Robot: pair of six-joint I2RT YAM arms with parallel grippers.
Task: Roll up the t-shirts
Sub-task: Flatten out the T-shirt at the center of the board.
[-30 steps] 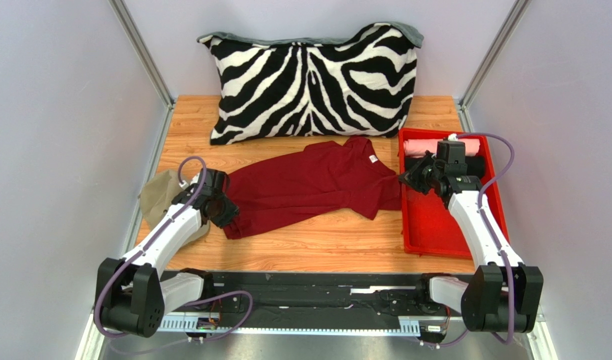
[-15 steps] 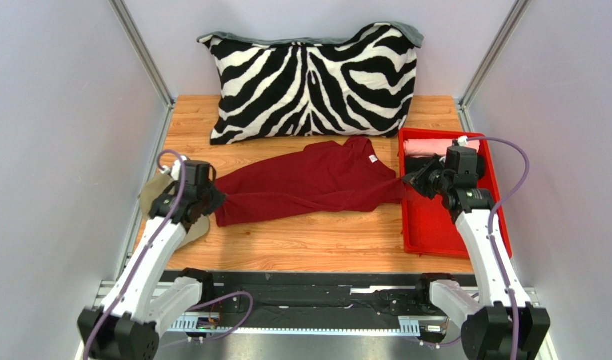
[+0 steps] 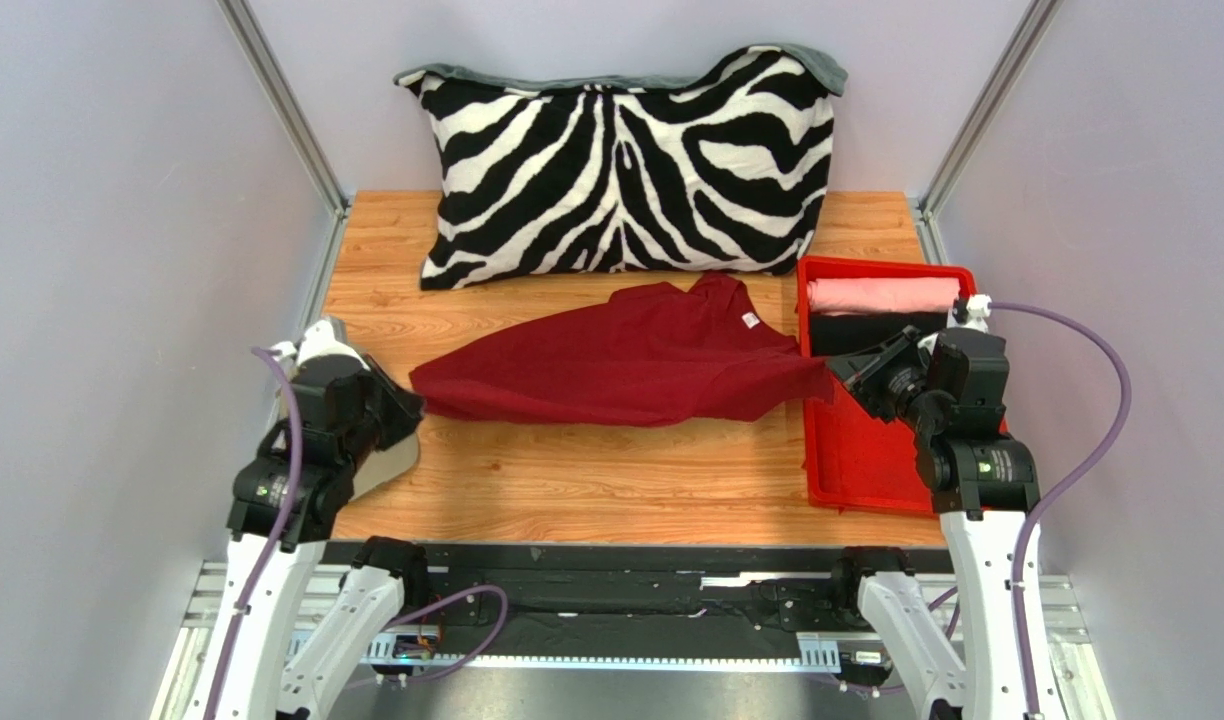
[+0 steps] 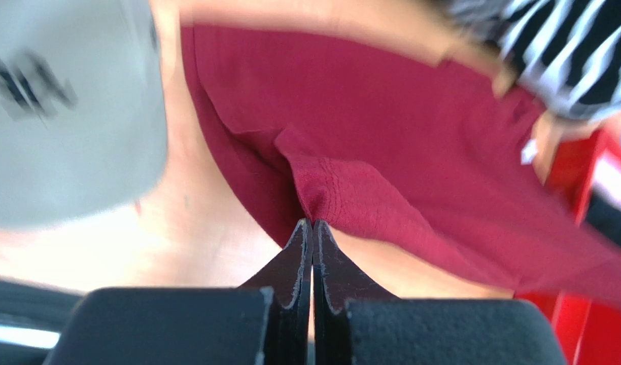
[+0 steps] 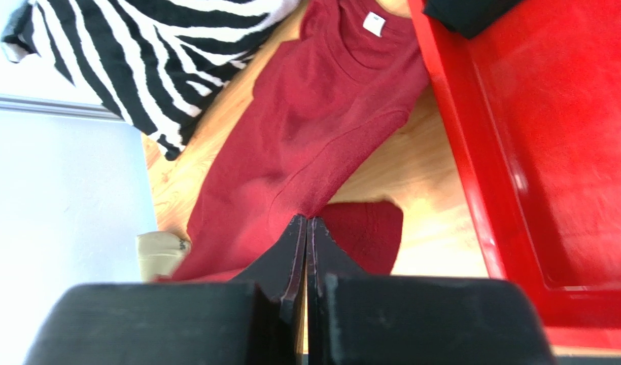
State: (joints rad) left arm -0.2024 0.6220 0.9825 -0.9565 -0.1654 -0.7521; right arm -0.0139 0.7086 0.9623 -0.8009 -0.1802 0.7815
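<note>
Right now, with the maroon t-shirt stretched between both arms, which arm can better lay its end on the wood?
Left. The left end effector pinches the maroon t-shirt above the wooden table; the right end effector holds it at the red tray, likely needing an inward move.

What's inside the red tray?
A rolled pink t-shirt lies at the far end of the red tray, a black t-shirt beside it, partly hidden by the right gripper.

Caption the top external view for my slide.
The maroon t-shirt, held at opposite ends by the left gripper and right gripper.
</note>
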